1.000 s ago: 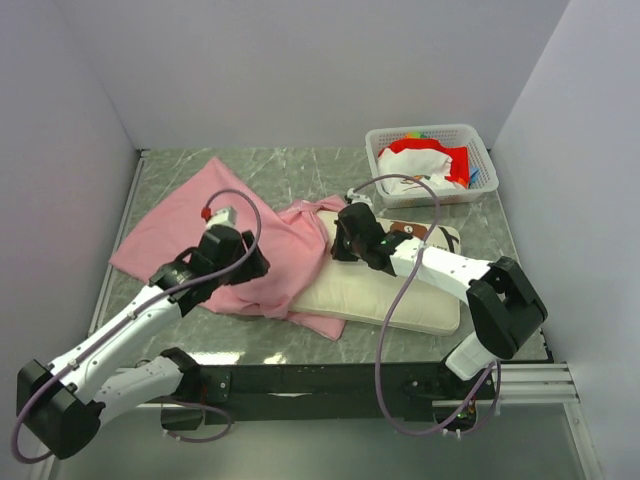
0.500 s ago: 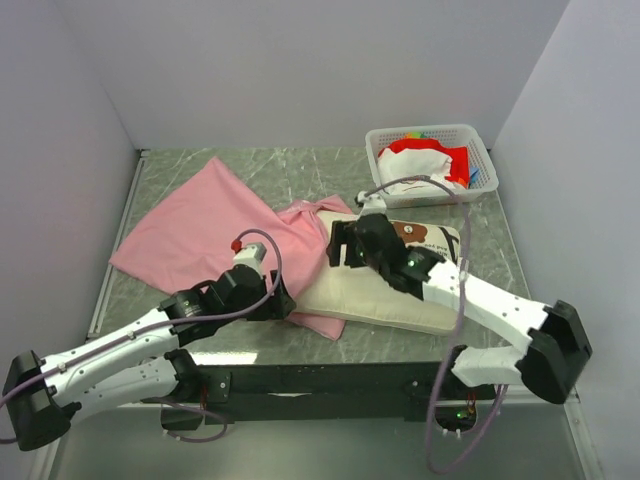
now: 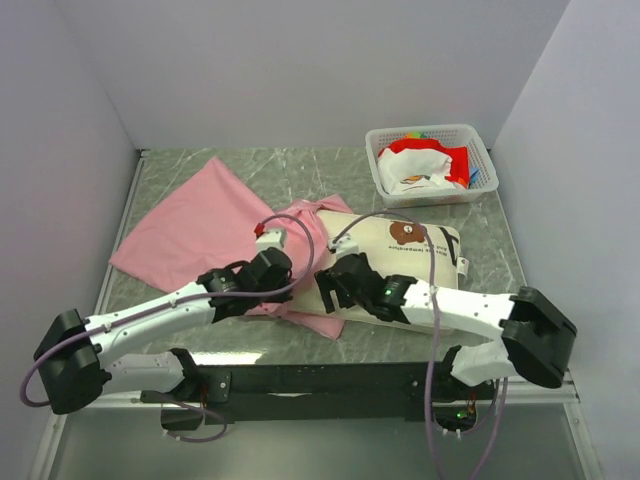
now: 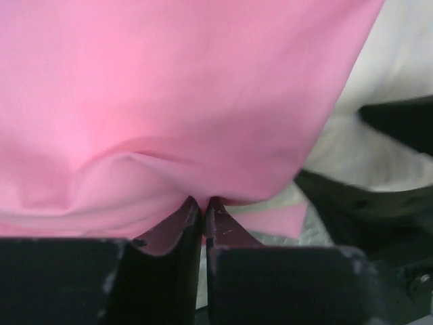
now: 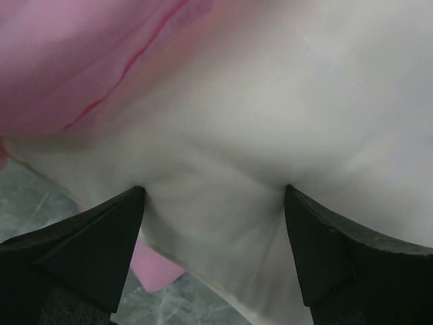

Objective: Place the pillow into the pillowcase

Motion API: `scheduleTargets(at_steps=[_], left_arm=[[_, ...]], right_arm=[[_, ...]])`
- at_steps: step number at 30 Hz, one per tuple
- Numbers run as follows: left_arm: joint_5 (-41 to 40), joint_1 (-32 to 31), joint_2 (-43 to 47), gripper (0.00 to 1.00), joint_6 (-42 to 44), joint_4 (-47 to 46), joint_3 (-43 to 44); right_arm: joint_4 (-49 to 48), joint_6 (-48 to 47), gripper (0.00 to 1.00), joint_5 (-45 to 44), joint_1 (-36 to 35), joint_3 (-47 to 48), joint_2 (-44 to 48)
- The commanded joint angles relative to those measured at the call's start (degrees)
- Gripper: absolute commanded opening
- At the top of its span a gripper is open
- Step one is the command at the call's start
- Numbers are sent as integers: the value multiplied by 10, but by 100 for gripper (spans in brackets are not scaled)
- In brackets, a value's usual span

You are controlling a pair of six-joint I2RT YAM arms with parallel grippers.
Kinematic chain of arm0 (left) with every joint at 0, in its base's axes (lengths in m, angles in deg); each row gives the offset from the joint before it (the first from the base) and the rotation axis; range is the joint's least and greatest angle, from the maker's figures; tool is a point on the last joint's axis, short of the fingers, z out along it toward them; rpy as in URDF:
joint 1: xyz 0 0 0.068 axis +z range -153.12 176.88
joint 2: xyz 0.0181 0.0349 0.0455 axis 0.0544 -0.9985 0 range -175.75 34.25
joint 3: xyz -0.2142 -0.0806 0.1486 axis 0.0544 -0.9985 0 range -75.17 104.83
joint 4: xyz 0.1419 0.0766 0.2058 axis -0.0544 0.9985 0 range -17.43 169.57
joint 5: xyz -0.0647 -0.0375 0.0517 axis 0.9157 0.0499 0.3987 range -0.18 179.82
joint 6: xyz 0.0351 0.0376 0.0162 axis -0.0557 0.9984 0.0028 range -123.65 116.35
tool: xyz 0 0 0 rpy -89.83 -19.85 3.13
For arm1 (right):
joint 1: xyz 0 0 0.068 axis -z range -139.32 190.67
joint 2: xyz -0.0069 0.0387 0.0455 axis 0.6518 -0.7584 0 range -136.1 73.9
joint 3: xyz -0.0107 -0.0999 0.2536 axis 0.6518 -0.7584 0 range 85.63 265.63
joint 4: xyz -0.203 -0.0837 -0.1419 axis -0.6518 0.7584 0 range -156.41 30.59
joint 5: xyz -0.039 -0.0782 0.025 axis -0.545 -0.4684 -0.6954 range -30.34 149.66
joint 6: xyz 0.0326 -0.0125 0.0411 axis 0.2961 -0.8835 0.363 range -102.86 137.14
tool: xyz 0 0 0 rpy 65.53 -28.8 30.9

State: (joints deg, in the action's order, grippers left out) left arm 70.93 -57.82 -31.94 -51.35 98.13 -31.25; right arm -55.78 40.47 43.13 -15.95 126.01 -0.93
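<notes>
The pink pillowcase [image 3: 190, 225] lies spread and wrinkled over the left and middle of the table, and its near end overlaps the pillow's left end. The cream pillow [image 3: 440, 250], bear face up, lies to its right. My left gripper [image 3: 292, 284] is at the pillowcase's near edge. In the left wrist view the left gripper [image 4: 203, 205] is shut on a fold of the pillowcase [image 4: 169, 101]. My right gripper [image 3: 330, 290] is at the pillow's near left corner. In the right wrist view the right gripper [image 5: 213, 193] is open wide, with the pillow [image 5: 270, 101] bulging between its fingers.
A white basket [image 3: 482, 152] full of red and white cloth stands at the back right. The grey marble table [image 3: 300, 170] is walled on the left, back and right. A pink corner [image 5: 152, 267] pokes out under the pillow.
My left gripper has moved right to the pillowcase's near edge and has shut on the fabric. My right gripper has opened and has come down to the pillow's near left corner.
</notes>
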Motion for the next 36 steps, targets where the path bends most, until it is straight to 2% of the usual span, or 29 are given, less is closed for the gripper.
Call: scheduleTargets(at_steps=[1,3,4,6,8,9,10,12,13,14,19,21,24,27,28,31,33,34,36], left_arm=[[20,52,5,8,38,-43,50],[60,83,5,7,45,-52,55],[72,90,4,6,52,-54,56],[98,106,1,6,60,-56,61],[109,111,-1,13,73,-50,72],[108,112,2,19,74,-48,80],[105,112,5,43,74,-39,84],[92,113,26,55,61,-23,93],[77,112,36,73,56,-4,95],[65,113,56,80,39,8,96],[11,112,117,93,4,73,79],[1,112,144,94,-12,97,62],[18,112,179,89,-38,104,28],[38,112,207,72,-46,98,-12],[45,113,213,60,-49,93,-23],[92,111,218,38,-58,53,-78],[119,105,215,30,-68,29,-121],[123,101,209,31,-80,0,-134],[117,85,198,44,-93,-31,-168]], right_arm=[[-53,-38,81,12,-2,47,-80],[-52,-37,70,17,1,72,-102],[-49,-36,49,19,1,81,-119],[-38,-36,32,26,4,114,-132],[-18,-32,4,41,7,151,-153],[-9,-31,0,52,12,170,-155],[-5,-28,0,59,13,177,-156],[-1,-22,0,91,19,192,-155],[-1,-16,0,102,28,194,-152],[-1,-14,0,113,34,196,-150],[8,-7,0,164,57,208,-138],[12,-5,0,178,66,214,-134],[16,-3,0,190,75,221,-134],[24,-5,0,193,77,232,-139],[25,-5,0,193,76,233,-141],[28,-4,0,192,77,238,-145],[27,-3,0,191,77,240,-145],[27,-2,0,191,78,240,-145],[29,-2,0,191,78,243,-146]])
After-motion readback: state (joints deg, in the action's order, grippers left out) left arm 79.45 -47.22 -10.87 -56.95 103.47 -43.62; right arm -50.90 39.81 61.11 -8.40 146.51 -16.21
